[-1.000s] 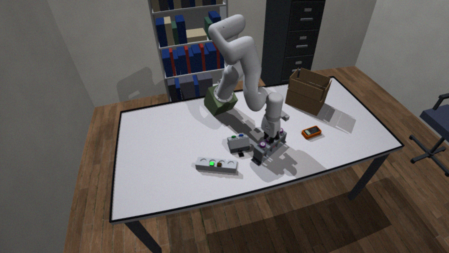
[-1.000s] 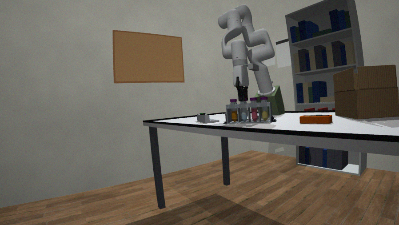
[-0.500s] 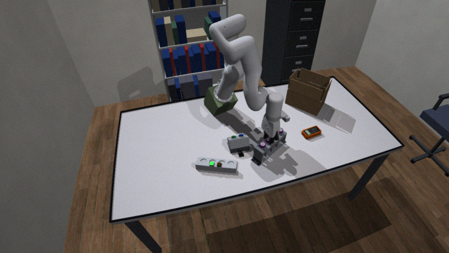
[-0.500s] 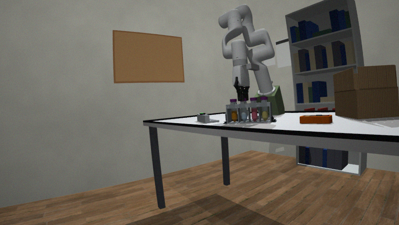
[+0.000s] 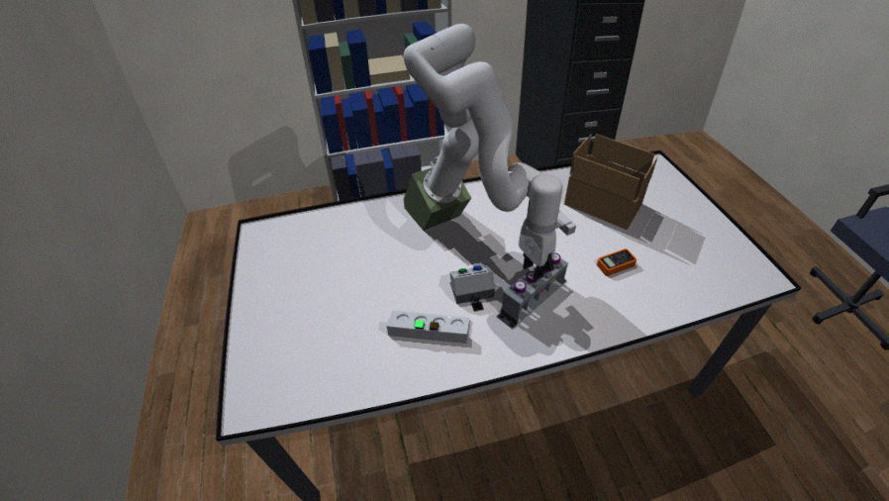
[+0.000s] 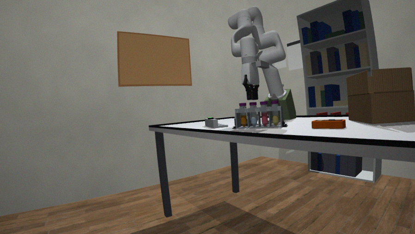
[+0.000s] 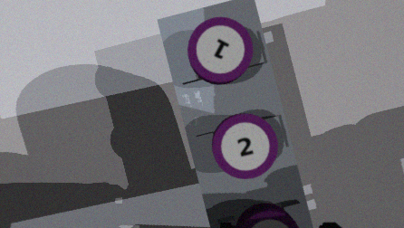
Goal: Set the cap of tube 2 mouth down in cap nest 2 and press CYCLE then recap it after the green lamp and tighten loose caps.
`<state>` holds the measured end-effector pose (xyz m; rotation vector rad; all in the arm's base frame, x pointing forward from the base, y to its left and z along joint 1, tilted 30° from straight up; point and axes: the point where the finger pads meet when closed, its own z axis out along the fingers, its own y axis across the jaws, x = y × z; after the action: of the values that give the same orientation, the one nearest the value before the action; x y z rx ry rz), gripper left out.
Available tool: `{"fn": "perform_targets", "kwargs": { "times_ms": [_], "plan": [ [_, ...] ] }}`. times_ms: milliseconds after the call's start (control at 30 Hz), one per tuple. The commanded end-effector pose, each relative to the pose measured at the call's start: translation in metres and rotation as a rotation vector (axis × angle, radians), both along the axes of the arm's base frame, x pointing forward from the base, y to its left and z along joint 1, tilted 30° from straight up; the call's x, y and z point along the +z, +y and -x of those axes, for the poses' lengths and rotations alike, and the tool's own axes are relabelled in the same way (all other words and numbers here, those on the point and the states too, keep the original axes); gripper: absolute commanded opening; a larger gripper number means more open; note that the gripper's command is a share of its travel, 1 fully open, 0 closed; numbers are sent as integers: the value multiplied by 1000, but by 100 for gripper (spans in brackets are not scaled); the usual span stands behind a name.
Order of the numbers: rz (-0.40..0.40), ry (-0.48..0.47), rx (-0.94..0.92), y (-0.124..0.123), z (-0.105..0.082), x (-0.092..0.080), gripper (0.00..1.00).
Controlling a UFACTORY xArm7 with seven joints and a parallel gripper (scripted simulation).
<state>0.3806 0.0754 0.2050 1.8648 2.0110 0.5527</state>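
Note:
The decapping station (image 5: 536, 283) holds four tubes, each with a purple cap on it (image 6: 258, 104). In the wrist view cap 1 (image 7: 220, 50) and cap 2 (image 7: 245, 146) sit on their tubes, and the rim of cap 3 (image 7: 264, 217) shows at the bottom edge. My gripper (image 6: 252, 97) hangs just above cap 3, fingers partly apart and holding nothing; it also shows in the top view (image 5: 539, 268). The cap tray (image 5: 429, 327) has empty nests and its green lamp (image 5: 419, 323) is lit. The key housing (image 5: 471, 283) carries the green key (image 5: 461, 271) and the blue key (image 5: 477, 267).
An orange meter (image 5: 616, 261) lies right of the rack. An open cardboard box (image 5: 609, 180) stands at the back right. The arm's green base (image 5: 437, 202) is behind the key housing.

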Motion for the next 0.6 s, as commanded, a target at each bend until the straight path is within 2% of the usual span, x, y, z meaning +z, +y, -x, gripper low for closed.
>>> {"fn": "perform_targets", "kwargs": {
  "times_ms": [0,233,367,500,567],
  "plan": [
    [0,-2,0,-1,5,12,46],
    [0,-2,0,-1,10,20,46],
    [155,-18,269,-33,1,24,46],
    [244,-27,423,-51,-5,26,46],
    [244,-27,423,-51,-5,26,46]
  ]
}}
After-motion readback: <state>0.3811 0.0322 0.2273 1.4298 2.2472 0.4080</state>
